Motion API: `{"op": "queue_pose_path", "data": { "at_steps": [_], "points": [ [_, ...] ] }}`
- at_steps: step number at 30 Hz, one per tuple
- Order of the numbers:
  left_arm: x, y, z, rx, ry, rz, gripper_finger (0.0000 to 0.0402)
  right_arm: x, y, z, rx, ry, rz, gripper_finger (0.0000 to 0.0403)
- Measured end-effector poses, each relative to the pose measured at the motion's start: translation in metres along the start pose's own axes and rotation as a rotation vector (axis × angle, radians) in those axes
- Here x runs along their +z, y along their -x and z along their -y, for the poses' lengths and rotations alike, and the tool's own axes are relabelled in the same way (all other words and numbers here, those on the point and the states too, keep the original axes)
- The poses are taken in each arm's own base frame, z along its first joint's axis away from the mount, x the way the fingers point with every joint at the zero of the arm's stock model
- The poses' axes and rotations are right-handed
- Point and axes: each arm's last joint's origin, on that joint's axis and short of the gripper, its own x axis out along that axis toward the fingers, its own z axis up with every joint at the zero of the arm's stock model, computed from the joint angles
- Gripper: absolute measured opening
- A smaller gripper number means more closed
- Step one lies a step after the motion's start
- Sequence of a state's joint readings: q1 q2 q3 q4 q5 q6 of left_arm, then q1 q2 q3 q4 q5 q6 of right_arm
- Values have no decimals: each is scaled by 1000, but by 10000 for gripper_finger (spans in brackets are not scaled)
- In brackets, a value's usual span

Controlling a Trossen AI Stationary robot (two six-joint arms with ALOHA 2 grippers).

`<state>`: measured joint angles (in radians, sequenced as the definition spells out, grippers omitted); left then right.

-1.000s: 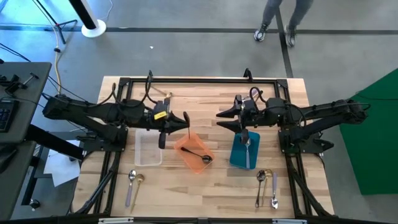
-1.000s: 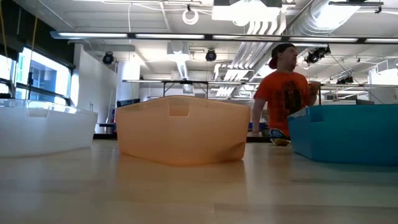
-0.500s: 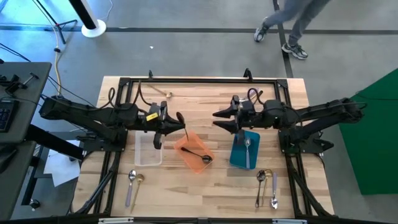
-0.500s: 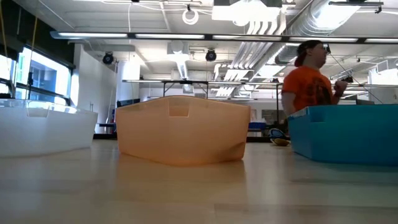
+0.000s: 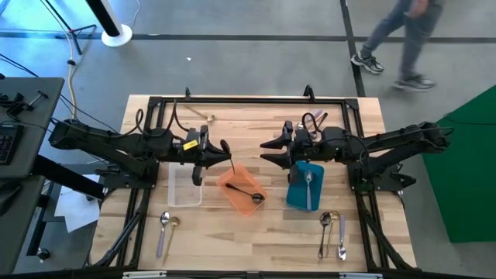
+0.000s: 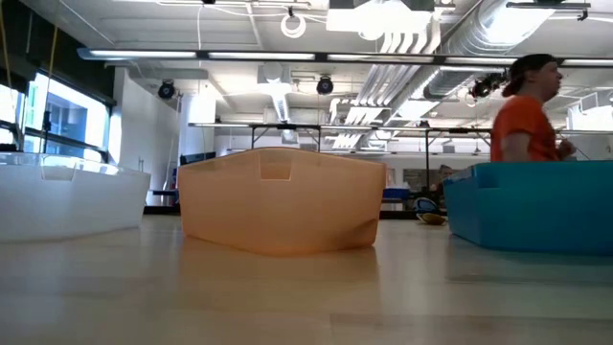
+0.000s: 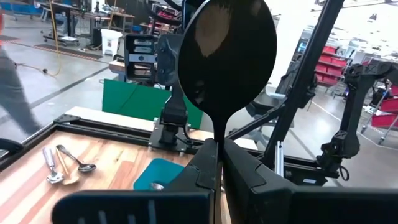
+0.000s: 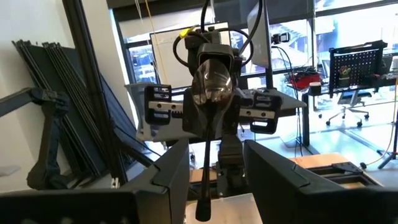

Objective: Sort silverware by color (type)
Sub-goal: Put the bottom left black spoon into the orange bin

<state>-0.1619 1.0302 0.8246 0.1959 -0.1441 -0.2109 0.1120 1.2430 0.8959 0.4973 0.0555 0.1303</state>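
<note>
The left gripper [image 5: 225,151] hovered above the wooden table [image 5: 256,240], over the far end of the orange rectangular plastic tray [image 5: 242,188]. Its jaws were clamped tight on the handle of a slim black metal spoon [image 7: 227,62], whose bowl stood up beyond the fingertips. A second black spoon [image 5: 246,191] lay inside the orange tray.

The right gripper [image 5: 271,149] hung just beyond the far end of the blue rectangular plastic tray [image 5: 297,194], jaws parted and holding nothing. A shiny silver spoon [image 5: 308,184] lay in the blue tray.

The clear rectangular plastic tray [image 5: 184,186] sat beside the orange one. Loose spoons lay near the front edge: a left pair [image 5: 167,229] and a right cluster [image 5: 333,230].
</note>
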Motion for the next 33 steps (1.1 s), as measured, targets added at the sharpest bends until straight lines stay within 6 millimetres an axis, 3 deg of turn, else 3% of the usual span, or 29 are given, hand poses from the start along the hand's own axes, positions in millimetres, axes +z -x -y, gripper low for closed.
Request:
{"op": "queue_pose_path", "data": {
  "at_steps": [21,33],
  "points": [
    [-4,-4,-1,30,-8,-11,0,0,0,0,-1,-3,0,138],
    [-13,-13,-1,36,-64,-125,0,0,0,0,-2,-1,0,138]
  ]
}}
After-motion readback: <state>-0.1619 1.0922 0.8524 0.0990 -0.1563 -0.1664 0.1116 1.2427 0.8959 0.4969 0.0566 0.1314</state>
